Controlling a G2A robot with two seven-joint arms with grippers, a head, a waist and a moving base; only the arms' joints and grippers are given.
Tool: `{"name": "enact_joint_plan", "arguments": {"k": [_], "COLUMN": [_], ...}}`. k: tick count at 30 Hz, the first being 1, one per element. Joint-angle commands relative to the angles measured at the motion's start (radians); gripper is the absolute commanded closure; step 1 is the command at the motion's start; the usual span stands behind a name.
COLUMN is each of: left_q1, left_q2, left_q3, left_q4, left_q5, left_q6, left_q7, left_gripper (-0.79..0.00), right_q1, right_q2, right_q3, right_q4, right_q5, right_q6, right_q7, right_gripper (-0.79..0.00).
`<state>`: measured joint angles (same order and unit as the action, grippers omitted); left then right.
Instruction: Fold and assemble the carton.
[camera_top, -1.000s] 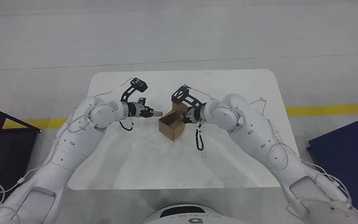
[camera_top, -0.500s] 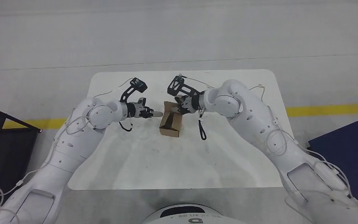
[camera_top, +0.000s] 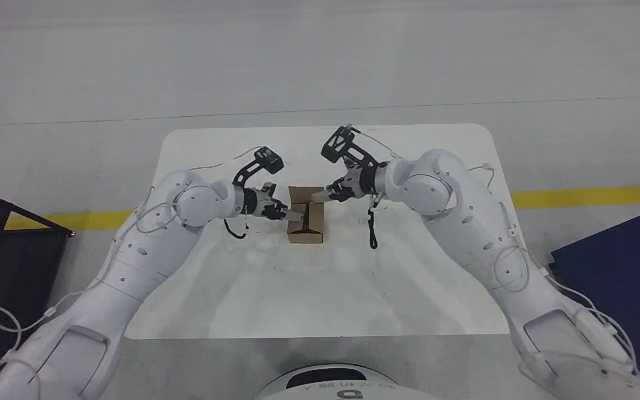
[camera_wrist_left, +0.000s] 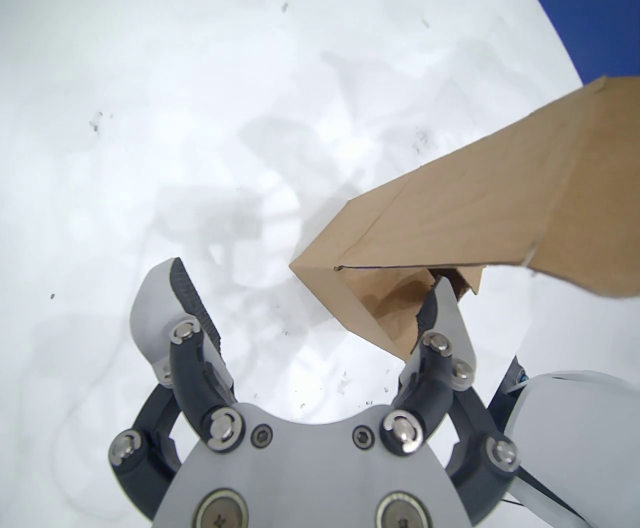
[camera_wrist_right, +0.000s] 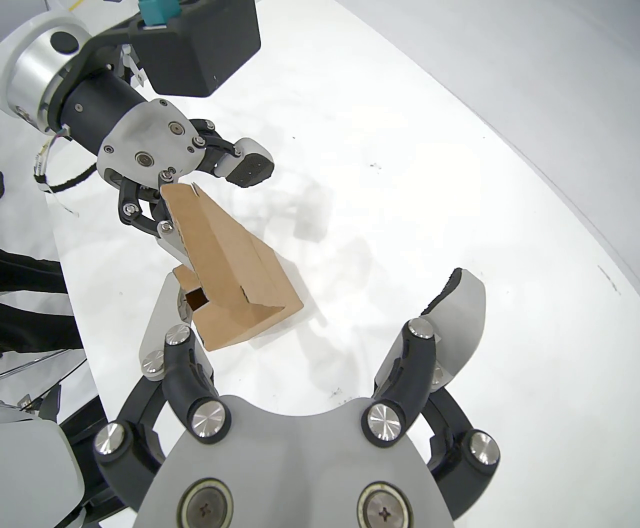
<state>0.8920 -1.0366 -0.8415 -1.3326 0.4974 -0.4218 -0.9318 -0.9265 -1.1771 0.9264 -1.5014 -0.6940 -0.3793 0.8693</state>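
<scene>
My left gripper (camera_wrist_left: 307, 277) is sitting wide open with one finger poking into the open end of the carton (camera_top: 305, 232), my right gripper (camera_wrist_right: 315, 295) is hanging equally spread just beside the opposite end, carton lying between them.

The carton (camera_top: 305, 225) is matt brown cardboard, rough at its cut edges. The worktop (camera_top: 300, 290) is smooth white, lightly scuffed. The left tool (camera_wrist_left: 308, 275) and right tool (camera_wrist_right: 315, 295) have satin metal fingers (camera_wrist_left: 150, 310) with black ribbed pads (camera_wrist_left: 192, 295).
</scene>
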Motion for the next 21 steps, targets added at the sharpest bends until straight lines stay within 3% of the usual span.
{"name": "enact_joint_plan", "arguments": {"k": [1, 5, 10, 13, 21], "left_q1": [-0.012, -0.036, -0.046, -0.019, 0.116], "left_q2": [-0.006, -0.018, -0.026, -0.017, 0.035], "left_q3": [0.018, 0.055, 0.058, 0.010, -0.138], "left_q4": [0.005, 0.011, 0.022, 0.041, 0.014], "left_q5": [0.013, 0.040, 0.019, -0.025, -0.032], "left_q6": [0.005, 0.005, -0.027, -0.051, -0.119], "left_q7": [-0.014, -0.043, -0.003, 0.077, 0.169], "left_gripper": [-0.785, -0.785, -0.785, -0.785, -0.785], "right_q1": [-0.024, -0.061, -0.086, -0.101, -0.164], "right_q2": [0.006, 0.015, 0.021, 0.024, 0.032], "right_q3": [0.013, 0.032, 0.043, 0.048, 0.022], "right_q4": [-0.018, -0.049, -0.075, -0.094, -0.127], "right_q5": [0.000, -0.003, -0.008, -0.006, -0.021], "right_q6": [0.003, 0.004, 0.004, -0.011, -0.063], "right_q7": [0.005, 0.012, 0.012, 0.004, 0.024], "right_gripper": [-0.785, -0.785, -0.785, -0.785, -0.785]}}
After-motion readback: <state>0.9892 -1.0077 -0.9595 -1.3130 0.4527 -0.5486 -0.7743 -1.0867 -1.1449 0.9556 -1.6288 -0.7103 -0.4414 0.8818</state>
